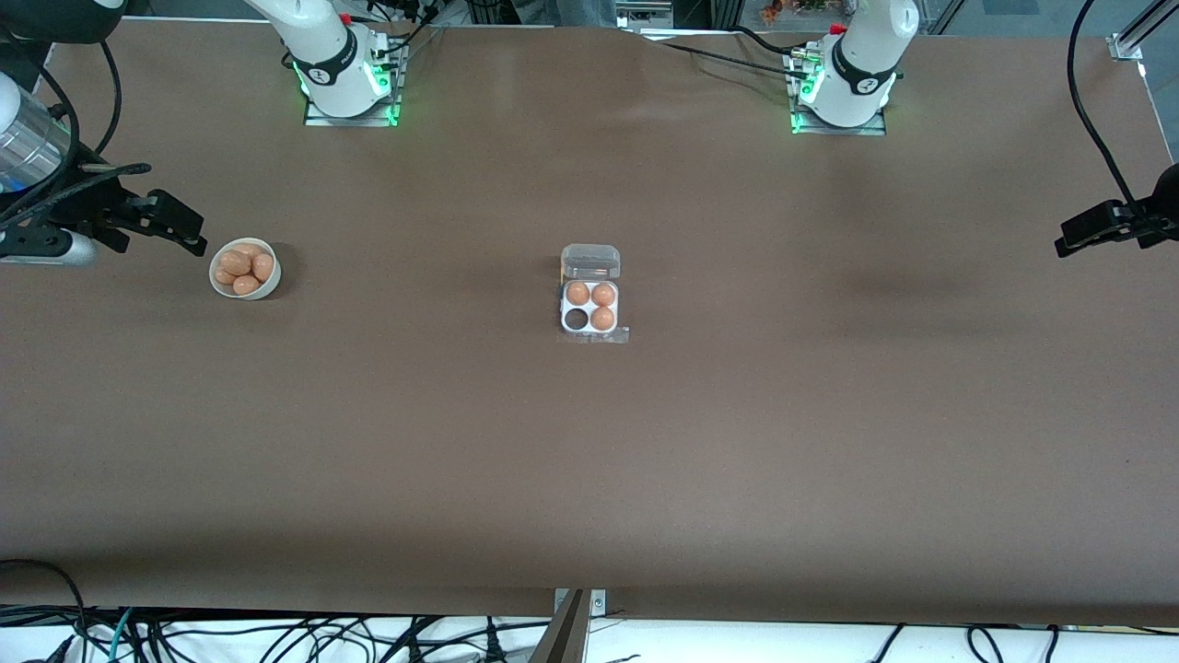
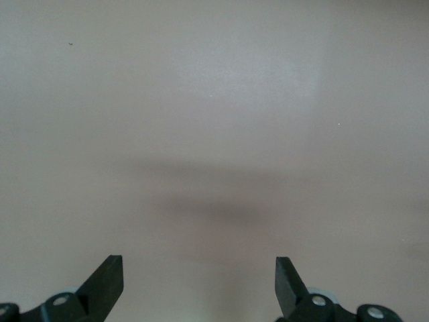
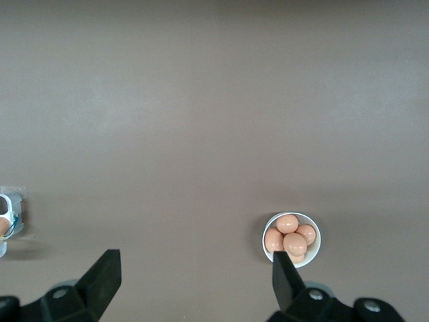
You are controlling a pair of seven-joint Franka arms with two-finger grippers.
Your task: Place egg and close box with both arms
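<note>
On my screens, the brown table [image 1: 589, 479] lies bare along its edge nearest the front camera. Farther up, at mid-table, I see the box [image 1: 590, 308] sitting with its clear lid [image 1: 590, 261] swung open and lying flat on the table, on the side away from the camera. Three brown eggs [image 1: 590, 302] fill three of its white cups; the fourth cup [image 1: 577, 319] (the one nearer the camera, toward the right arm's end) is dark and empty.

Slightly farther from the camera, toward the right arm's end of the table, a round white bowl [image 1: 244, 268] holds a heap of brown eggs [image 1: 245, 268].

The right gripper [image 1: 189, 235] hangs in the air just beside the bowl, over the table's end; my right wrist view shows its fingers [image 3: 102, 276] spread wide with nothing between them, the bowl [image 3: 291, 239] close to one fingertip and the box [image 3: 12, 216] at the frame's edge.

The left gripper [image 1: 1073, 236] waits over the table's other end, well apart from the box, its fingers [image 2: 107, 280] likewise spread wide over bare tabletop.
</note>
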